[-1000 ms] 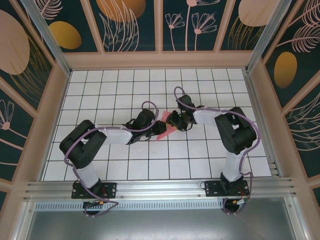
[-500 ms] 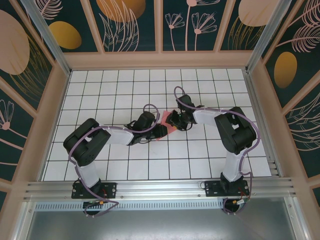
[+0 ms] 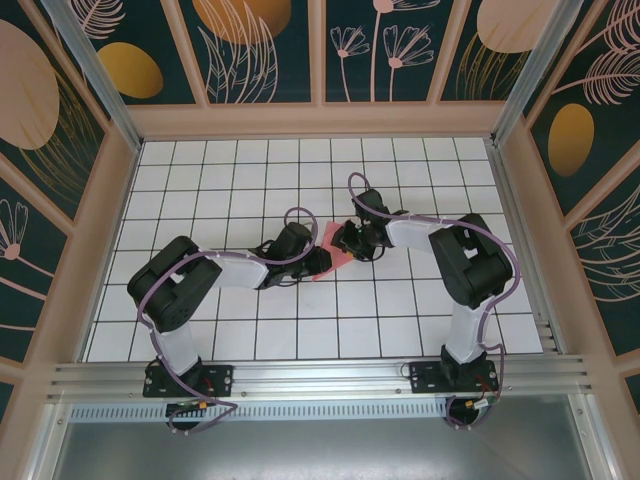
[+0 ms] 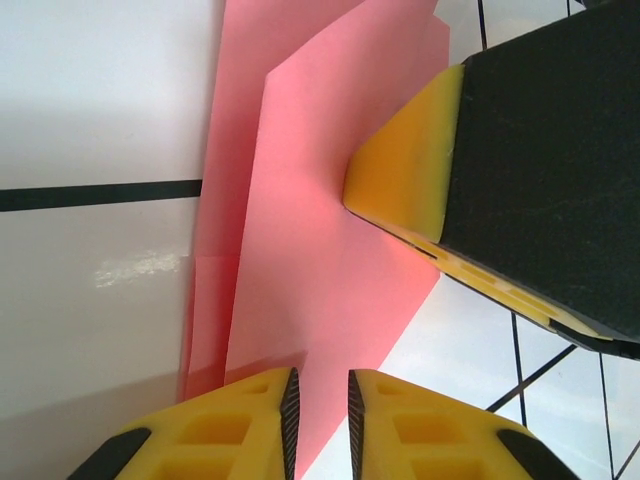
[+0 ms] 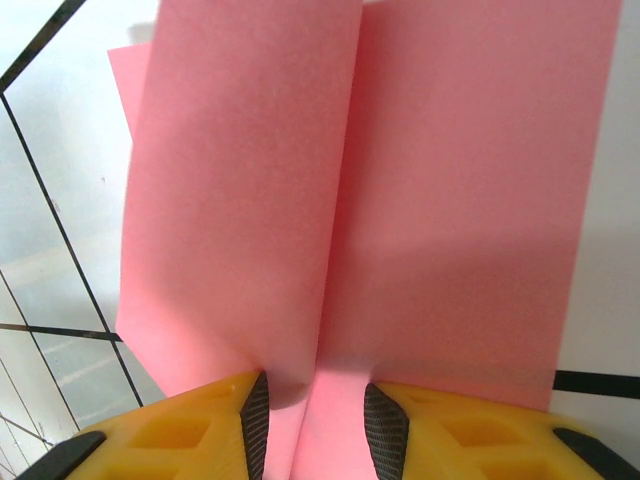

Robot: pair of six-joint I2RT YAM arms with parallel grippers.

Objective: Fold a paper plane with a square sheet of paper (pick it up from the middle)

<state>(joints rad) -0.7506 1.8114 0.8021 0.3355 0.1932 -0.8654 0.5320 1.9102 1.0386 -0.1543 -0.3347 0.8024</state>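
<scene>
The salmon-pink square sheet of paper [image 3: 336,256] lies partly folded on the white grid table, with both grippers meeting over it. In the left wrist view the paper [image 4: 320,230] shows overlapping layers. My left gripper [image 4: 318,385] stands over its near edge, jaws a narrow gap apart, the folded paper in the gap. One yellow finger of my right gripper [image 4: 400,170] presses on the sheet. In the right wrist view the paper [image 5: 450,200] has a raised flap on the left. My right gripper [image 5: 315,395] straddles the crease with its jaws apart. In the top view the left gripper [image 3: 318,263] and the right gripper [image 3: 345,243] are almost touching.
The white tiled table [image 3: 250,180] stretches around the paper on all sides. Peach walls [image 3: 320,120] with dark flower panels close it at the back and sides. A metal rail [image 3: 320,375] runs along the near edge by the arm bases.
The left arm has lowered slightly, toward the paper, so a little less of the pink sheet shows. The right arm has stayed in place.
</scene>
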